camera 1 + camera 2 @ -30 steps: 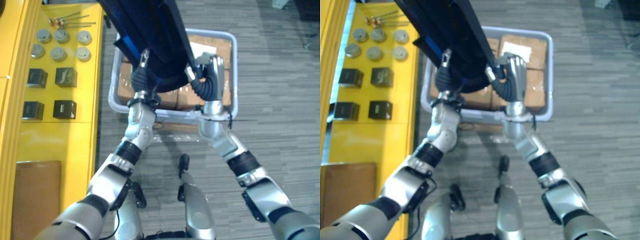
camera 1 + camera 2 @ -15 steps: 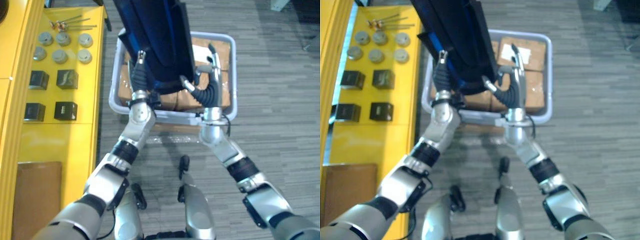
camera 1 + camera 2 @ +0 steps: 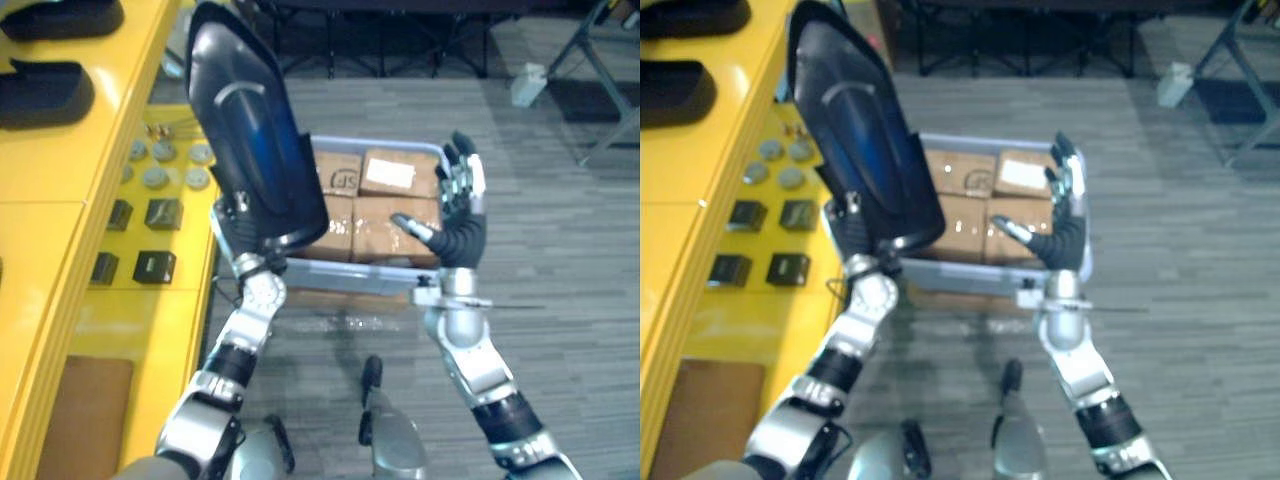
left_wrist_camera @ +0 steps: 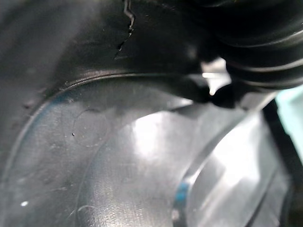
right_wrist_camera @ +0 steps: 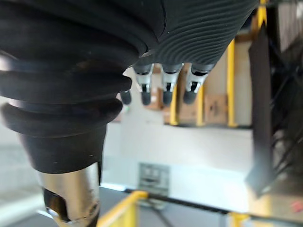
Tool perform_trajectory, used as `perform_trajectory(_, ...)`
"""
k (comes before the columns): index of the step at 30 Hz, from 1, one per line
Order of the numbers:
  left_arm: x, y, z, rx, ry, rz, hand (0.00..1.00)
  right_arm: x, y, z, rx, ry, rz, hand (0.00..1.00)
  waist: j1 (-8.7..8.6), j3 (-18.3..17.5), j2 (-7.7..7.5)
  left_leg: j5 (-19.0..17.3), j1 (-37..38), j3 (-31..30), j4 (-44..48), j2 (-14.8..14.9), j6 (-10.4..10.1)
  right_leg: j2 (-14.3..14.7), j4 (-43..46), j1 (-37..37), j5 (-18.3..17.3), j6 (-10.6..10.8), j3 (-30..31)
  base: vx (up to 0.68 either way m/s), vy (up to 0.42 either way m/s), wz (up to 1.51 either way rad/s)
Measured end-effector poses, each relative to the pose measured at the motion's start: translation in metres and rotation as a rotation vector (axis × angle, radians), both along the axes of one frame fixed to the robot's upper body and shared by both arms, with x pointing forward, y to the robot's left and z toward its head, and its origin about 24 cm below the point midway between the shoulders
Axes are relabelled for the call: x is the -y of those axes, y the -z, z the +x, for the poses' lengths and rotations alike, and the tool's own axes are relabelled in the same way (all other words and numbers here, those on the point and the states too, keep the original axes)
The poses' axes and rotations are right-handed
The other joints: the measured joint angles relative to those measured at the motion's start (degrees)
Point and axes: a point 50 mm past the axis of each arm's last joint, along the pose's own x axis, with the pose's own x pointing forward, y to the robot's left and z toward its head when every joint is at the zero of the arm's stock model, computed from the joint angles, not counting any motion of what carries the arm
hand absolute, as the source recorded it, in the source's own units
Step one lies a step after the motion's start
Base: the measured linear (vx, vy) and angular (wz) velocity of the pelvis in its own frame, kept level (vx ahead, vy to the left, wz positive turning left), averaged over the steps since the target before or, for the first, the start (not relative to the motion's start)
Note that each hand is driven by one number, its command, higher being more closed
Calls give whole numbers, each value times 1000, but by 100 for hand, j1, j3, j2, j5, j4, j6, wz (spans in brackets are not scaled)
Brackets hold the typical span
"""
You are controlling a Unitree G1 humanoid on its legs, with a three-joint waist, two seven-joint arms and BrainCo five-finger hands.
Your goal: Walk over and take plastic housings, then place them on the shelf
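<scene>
A large dark blue-black plastic housing (image 3: 250, 150) stands upright in the air, just right of the yellow shelf (image 3: 60, 190). My left hand (image 3: 242, 220) grips its lower edge from below, largely covered by it; the left wrist view has the housing's glossy inner face (image 4: 118, 142) right up close. My right hand (image 3: 458, 208) is raised beside it, apart from the housing, palm turned toward it and empty. Its fingers (image 5: 163, 78) are straight and spread in the right wrist view.
A grey bin (image 3: 350, 275) of cardboard boxes (image 3: 375, 215) sits on flat cardboard under both hands. Two more black housings (image 3: 45, 90) lie on the shelf's upper level. Lower down are round grey discs (image 3: 165, 165), black cubes (image 3: 160, 213) and a brown board (image 3: 85, 415).
My right hand has let go of the housing and opened beside it. The left hand has swung the housing upright. The camera has tipped up, showing more of the shelf and room.
</scene>
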Motion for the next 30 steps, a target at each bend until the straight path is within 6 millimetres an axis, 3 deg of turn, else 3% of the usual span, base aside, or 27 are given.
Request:
perform_trajectory(4, -13, 11, -8, -15, -89, -45, 100, 22, 12, -8, -44, 79, 108, 0, 3, -168, 60, 62, 321, 84, -265, -5, -54, 36, -1, 173, 10, 36, 12, 64, -9, -8)
perform_trajectory(8, -27, 14, -18, 46, -143, -97, 100, 62, 40, -26, -160, 296, 216, 0, -13, -386, 88, 165, 534, 167, -569, -58, -75, 35, -3, 218, -11, 44, 47, 46, -5, -6)
perform_trajectory(10, -32, 12, -28, 98, -148, -118, 100, 74, 55, -33, -241, 411, 179, 0, -14, -439, 92, 189, 645, 238, -670, -60, -81, 42, -4, 247, -12, 44, 97, 21, 0, -14)
perform_trajectory(13, -30, 0, -50, 213, -103, -168, 100, 86, 88, -48, -404, 501, 182, 0, -33, -553, 104, 195, 734, 270, -754, -75, -81, 35, -6, 307, -61, 91, 121, -6, 9, -6)
perform_trajectory(16, -33, -11, -75, 301, -42, -214, 100, 83, 120, -64, -558, 539, 232, 0, -27, -717, 153, 208, 867, 281, -838, -85, -83, 36, -7, 407, -148, 102, 93, 0, 0, 0)
perform_trajectory(19, -40, -12, -97, 333, -8, -284, 100, 87, 138, -73, -631, 547, 334, 0, 6, -866, 217, 227, 937, 213, -908, -108, -87, 11, -15, 506, -207, 138, 8, 1, -1, 12)
perform_trajectory(25, -73, -17, -122, 364, -104, -231, 100, 98, 127, -67, -550, 503, 340, 0, 244, -970, 173, 389, 915, -254, -1120, -196, -91, -80, -57, 714, -358, 145, -470, -10, -18, 43)
perform_trajectory(28, -92, -29, -144, 421, -190, -182, 100, 92, 115, -51, -495, 437, 325, 0, 513, -1009, 134, 512, 764, -660, -1221, -239, -89, -165, -57, 813, -418, 142, -896, 19, -28, 70)
perform_trajectory(30, -109, -34, -162, 435, -280, -137, 100, 74, 111, -33, -481, 339, 309, 0, 737, -1017, 143, 584, 615, -1078, -1235, -295, -82, -202, -56, 965, -404, 185, -1311, 56, -16, 91)
